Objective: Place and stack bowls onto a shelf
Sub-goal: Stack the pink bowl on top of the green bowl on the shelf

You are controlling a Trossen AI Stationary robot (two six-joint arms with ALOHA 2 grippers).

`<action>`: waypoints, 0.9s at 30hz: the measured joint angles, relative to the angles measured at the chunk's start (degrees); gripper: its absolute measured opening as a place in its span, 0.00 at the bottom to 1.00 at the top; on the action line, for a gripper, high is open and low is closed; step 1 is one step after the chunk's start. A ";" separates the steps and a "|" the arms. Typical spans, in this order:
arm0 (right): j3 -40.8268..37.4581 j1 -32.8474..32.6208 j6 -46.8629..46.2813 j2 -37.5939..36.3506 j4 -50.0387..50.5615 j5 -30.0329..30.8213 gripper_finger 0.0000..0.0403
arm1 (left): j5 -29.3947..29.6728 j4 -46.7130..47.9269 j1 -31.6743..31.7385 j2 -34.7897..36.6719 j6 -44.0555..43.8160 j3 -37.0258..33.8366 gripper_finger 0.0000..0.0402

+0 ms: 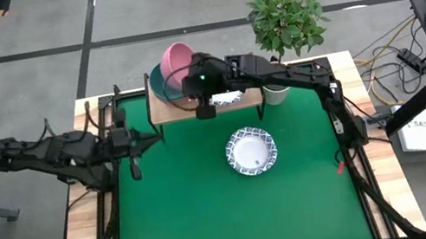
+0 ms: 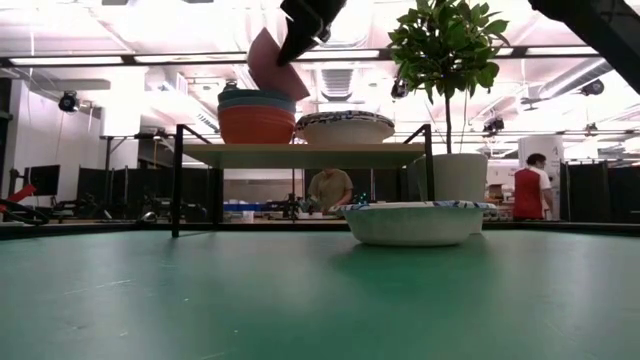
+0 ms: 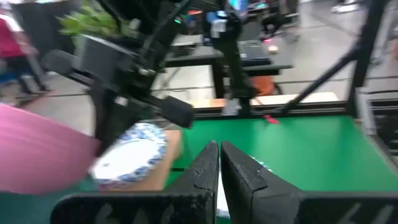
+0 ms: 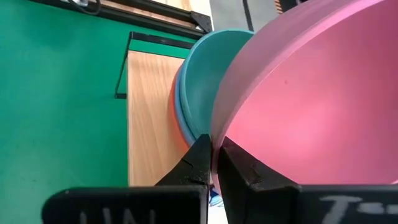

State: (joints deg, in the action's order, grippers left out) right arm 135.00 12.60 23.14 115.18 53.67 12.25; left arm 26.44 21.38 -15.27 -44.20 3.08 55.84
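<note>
Over the shelf's point(image 1: 167, 110) left end we see the right gripper point(image 4: 213, 163) pinching the pink bowl's point(image 1: 177, 57) rim, tilted above the stacked bowls point(image 2: 257, 118) to nest there, while the left gripper point(image 3: 219, 163) moves closed and empty near the table's point(image 1: 211, 208) left edge.

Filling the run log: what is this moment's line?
right pincer | shut on pink bowl | tilted above stack on shelf | left pincer shut, moving

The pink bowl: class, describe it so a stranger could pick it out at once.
Find the wooden shelf at the green table's far edge. Above its stack of bowls, the right gripper pinches the pink bowl by its rim. It alone is tilted and held in the air.
</note>
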 joint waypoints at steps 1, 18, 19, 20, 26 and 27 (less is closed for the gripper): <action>0.00 0.40 0.01 0.00 -0.06 -0.71 0.02 | 1.21 0.72 0.00 -0.14 0.54 0.79 0.00; -0.02 0.66 1.68 0.02 -3.51 -2.17 0.28 | 5.69 1.31 0.31 -0.62 1.30 1.75 0.00; -0.02 0.44 1.36 -0.06 -3.24 -2.18 0.29 | 6.25 1.13 0.53 -0.64 1.28 1.73 0.00; -0.02 0.12 0.93 -0.13 -3.04 -2.18 0.29 | 7.12 0.96 0.89 -0.64 1.27 1.70 0.00; -0.07 -2.20 -0.71 -2.28 -2.93 -2.33 0.26 | 4.45 -3.18 7.32 -0.72 3.75 1.66 0.00; -0.09 -2.73 -0.73 -2.72 -2.94 -2.39 0.25 | 2.83 -3.50 9.35 -0.81 4.24 1.66 0.00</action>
State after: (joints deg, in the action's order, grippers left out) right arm 134.91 9.88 22.40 112.46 50.73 9.86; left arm 29.27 17.88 -5.92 -45.01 7.31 57.49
